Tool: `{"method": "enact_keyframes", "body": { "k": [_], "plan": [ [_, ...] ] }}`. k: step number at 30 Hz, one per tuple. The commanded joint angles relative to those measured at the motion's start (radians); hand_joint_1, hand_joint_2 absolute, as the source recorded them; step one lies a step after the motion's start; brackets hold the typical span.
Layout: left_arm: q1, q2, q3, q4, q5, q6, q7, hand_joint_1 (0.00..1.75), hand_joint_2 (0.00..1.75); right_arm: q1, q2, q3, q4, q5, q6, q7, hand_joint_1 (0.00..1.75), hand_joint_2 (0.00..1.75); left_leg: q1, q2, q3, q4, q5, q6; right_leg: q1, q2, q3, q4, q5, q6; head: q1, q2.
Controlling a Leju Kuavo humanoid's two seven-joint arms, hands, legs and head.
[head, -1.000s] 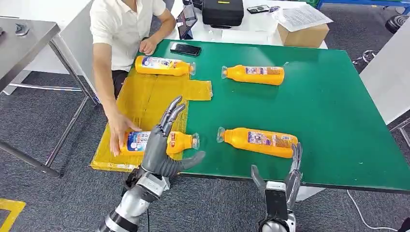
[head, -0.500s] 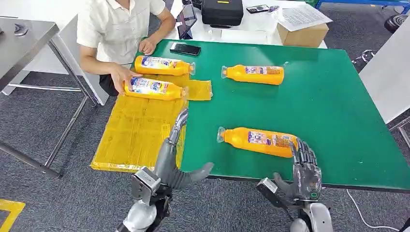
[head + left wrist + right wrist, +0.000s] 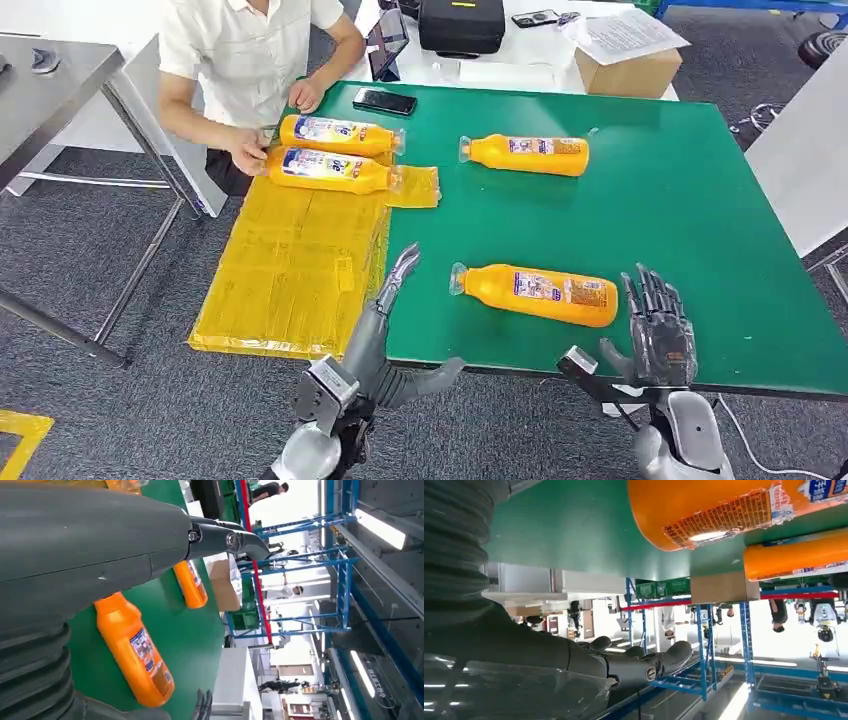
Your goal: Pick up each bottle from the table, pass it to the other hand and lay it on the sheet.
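left hand point(image 3: 375, 345) at lower centre and right hand point(image 3: 657, 335) at lower right both hold nothing, fingers point(image 3: 402, 268) apart. nearest bottle point(image 3: 535, 293) lies on the green desk point(image 3: 690, 210) between them, its blue-white label too small to read. upper centre, another bottle point(image 3: 525, 154); upper left, two bottles point(image 3: 335, 150) on the yellow sheet point(image 3: 290, 270), a person's hand point(image 3: 248, 155) covering one end.

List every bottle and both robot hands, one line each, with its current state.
Near bottle: lying on the green table, untouched.
Far bottle: lying on the table.
Two bottles: lying side by side on the yellow sheet; a person's hand touches one.
Left hand: open, empty.
Right hand: open, empty.
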Motion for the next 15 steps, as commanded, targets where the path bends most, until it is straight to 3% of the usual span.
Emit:
{"method": "enact_keyframes", "body": {
  "k": [1, 8, 15],
  "plan": [
    [-0.061, 0.002, -0.03, 0.083, 0.015, -0.017, 0.007, 0.0, 1.75, -0.149, -0.062, 0.142, 0.247, -0.01, 0.019, 0.049, 0.0, 1.75, 0.001, 0.003, 0.005, -0.001, -0.001, -0.002, 0.001, 0.004, 0.004, -0.002, 0.0, -0.002, 0.0, 0.0],
    [-0.071, 0.001, -0.034, 0.071, 0.029, -0.024, 0.015, 0.0, 1.75, -0.254, -0.032, 0.23, 0.353, -0.035, 0.044, 0.064, 0.0, 1.75, 0.001, 0.004, 0.004, -0.001, -0.001, -0.001, 0.001, 0.005, 0.003, -0.001, 0.001, -0.002, 0.0, 0.0],
    [-0.079, -0.001, -0.038, 0.087, 0.04, -0.027, 0.024, 0.0, 1.75, -0.275, -0.01, 0.272, 0.413, -0.09, 0.071, 0.041, 0.0, 1.75, 0.001, 0.003, 0.005, -0.001, -0.001, -0.001, 0.001, 0.003, 0.004, -0.001, 0.0, -0.002, 0.0, 0.0]
  ]
}}
